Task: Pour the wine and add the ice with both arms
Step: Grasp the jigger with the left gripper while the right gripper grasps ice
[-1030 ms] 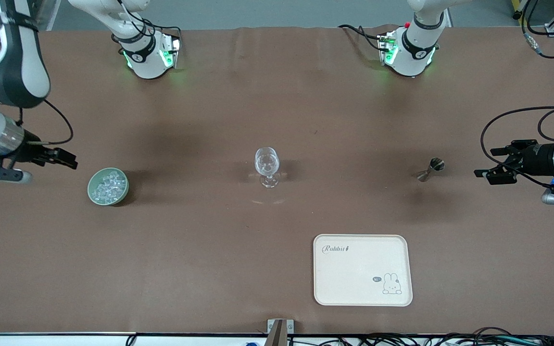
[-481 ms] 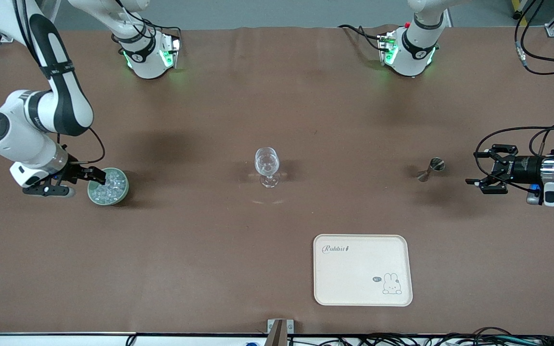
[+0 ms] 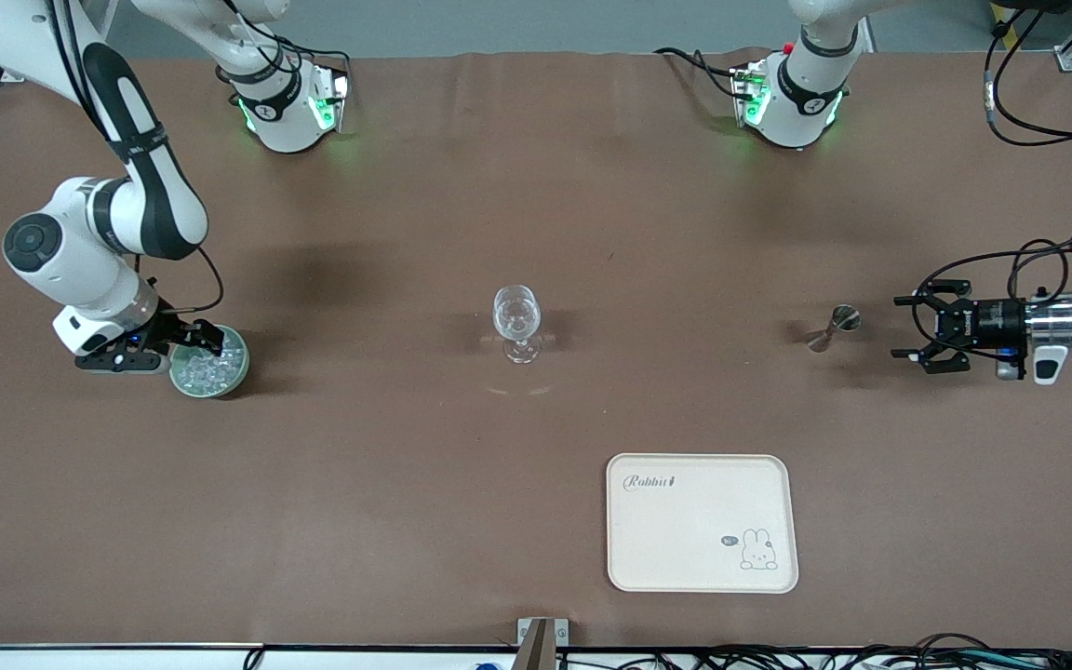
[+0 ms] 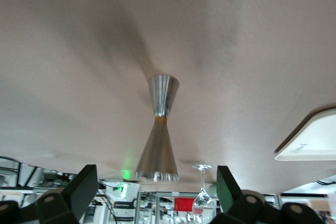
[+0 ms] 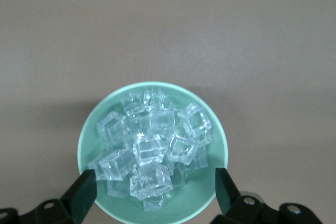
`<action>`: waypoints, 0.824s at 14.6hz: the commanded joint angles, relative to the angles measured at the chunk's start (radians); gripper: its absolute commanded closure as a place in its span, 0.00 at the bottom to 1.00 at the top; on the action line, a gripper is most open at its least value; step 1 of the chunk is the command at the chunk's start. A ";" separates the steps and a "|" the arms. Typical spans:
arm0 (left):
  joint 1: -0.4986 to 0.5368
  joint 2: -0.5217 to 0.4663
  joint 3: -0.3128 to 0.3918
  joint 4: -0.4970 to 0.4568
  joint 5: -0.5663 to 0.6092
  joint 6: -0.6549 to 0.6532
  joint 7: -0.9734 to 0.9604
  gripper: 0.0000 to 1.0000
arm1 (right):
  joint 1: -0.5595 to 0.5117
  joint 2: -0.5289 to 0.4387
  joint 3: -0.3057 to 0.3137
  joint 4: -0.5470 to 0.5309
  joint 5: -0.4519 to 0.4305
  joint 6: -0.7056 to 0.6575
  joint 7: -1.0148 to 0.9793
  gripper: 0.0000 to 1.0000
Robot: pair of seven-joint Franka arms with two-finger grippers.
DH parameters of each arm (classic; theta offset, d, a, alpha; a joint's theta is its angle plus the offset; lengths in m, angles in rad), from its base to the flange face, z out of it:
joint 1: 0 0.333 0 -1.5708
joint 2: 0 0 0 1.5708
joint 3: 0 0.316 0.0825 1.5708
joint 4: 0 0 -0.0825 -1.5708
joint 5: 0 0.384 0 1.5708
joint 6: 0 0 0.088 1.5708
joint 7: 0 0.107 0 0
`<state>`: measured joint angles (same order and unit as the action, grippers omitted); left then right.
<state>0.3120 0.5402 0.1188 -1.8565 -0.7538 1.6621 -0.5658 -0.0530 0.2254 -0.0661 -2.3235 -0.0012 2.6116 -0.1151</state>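
Observation:
Clear ice [image 3: 215, 368] cubes are heaped in a pale green bowl [image 3: 244, 368] toward the right arm's end of the table. My right gripper [image 3: 205, 339] hangs open over that bowl; in the right wrist view its fingers [image 5: 83, 188] flank the ice [image 5: 152, 153] without touching it. A steel jigger [image 3: 834, 328] stands toward the left arm's end. My left gripper [image 3: 908, 328] is open, level with the jigger [image 4: 157, 129] and a short gap from it. An empty-looking wine glass [image 3: 516, 321] stands mid-table. No wine shows.
A cream tray [image 3: 702, 558] with a rabbit print lies nearer the front camera than the jigger and glass. The left wrist view shows the glass [image 4: 203, 203] past the jigger and a corner of the tray [image 4: 310, 142]. Both arm bases stand at the table's back edge.
The right gripper swung in from the table's end and came down over the ice bowl. The left gripper turned and slid closer to the jigger. Both stayed open.

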 commanded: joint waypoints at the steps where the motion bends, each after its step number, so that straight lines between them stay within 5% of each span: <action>1: -0.007 -0.014 0.028 -0.088 -0.085 0.051 0.061 0.00 | -0.004 -0.012 0.000 -0.037 -0.006 0.048 -0.038 0.07; 6: -0.002 0.009 0.028 -0.204 -0.186 0.152 0.193 0.00 | -0.007 0.017 0.000 -0.040 -0.006 0.090 -0.061 0.17; 12: -0.001 0.014 0.027 -0.217 -0.262 0.113 0.170 0.00 | -0.010 0.026 0.000 -0.048 -0.006 0.093 -0.077 0.22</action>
<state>0.3145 0.5701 0.1401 -2.0545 -0.9758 1.8006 -0.3824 -0.0547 0.2547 -0.0675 -2.3502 -0.0012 2.6837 -0.1770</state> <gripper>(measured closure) 0.000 0.189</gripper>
